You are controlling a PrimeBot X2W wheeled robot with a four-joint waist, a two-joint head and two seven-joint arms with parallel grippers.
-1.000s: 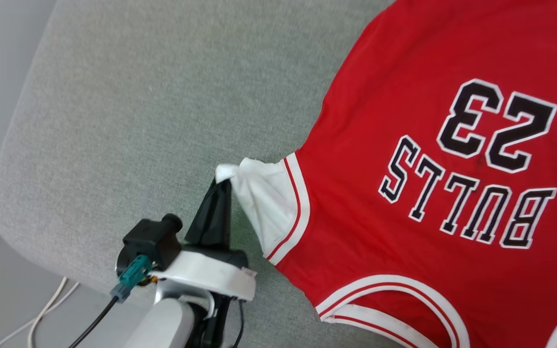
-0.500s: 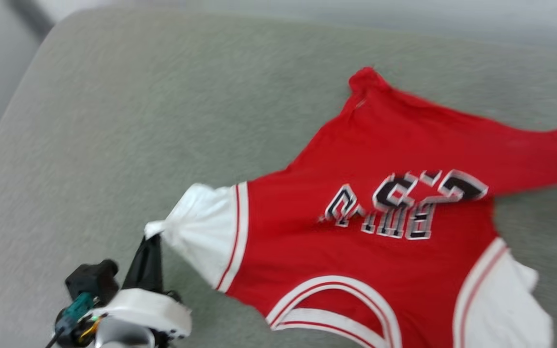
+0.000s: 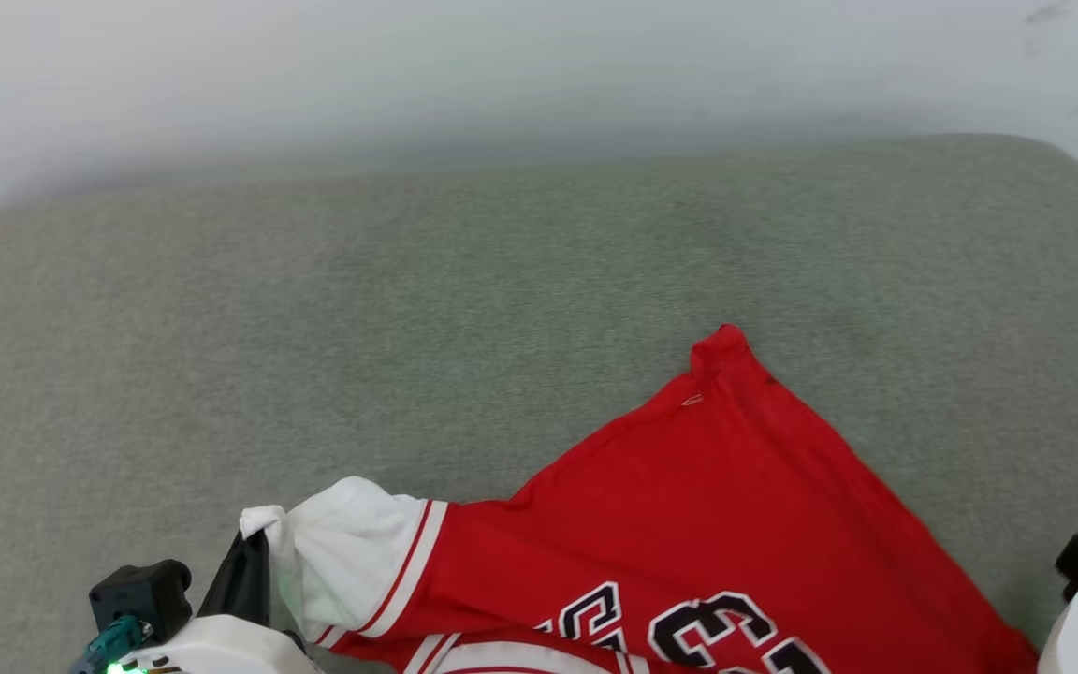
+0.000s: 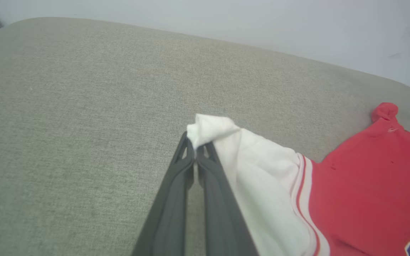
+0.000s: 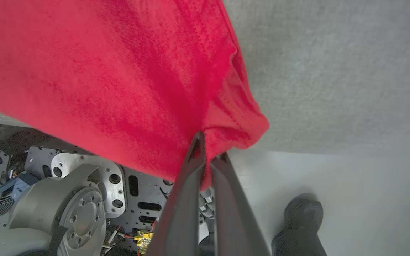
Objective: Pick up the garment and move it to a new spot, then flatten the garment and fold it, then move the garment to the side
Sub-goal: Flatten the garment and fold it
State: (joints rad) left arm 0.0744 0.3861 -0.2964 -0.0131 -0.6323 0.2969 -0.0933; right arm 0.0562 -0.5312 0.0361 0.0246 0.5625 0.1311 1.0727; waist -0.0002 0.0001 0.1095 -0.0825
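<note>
The garment (image 3: 707, 524), a red jersey with black white-outlined numbers, lies at the near edge of the grey cushion, one hem corner bunched into a peak. My left gripper (image 3: 254, 548) at the lower left is shut on the tip of its white sleeve (image 3: 342, 543). In the left wrist view the left gripper (image 4: 195, 151) pinches that white sleeve (image 4: 262, 170) just above the cushion. In the right wrist view my right gripper (image 5: 206, 153) is shut on a fold of the garment (image 5: 101, 71), which hangs over the cushion's edge.
The grey-green cushioned surface (image 3: 408, 328) stretches back to a pale wall (image 3: 408, 75). Below the cushion's edge the right wrist view shows the robot's metal base (image 5: 66, 199) and a person's dark shoe (image 5: 303, 213) on the pale floor.
The head camera has swung, so the garment now sits lower in the picture. My left gripper keeps its hold on the white sleeve. The jersey is drawn nearer the cushion's front edge.
</note>
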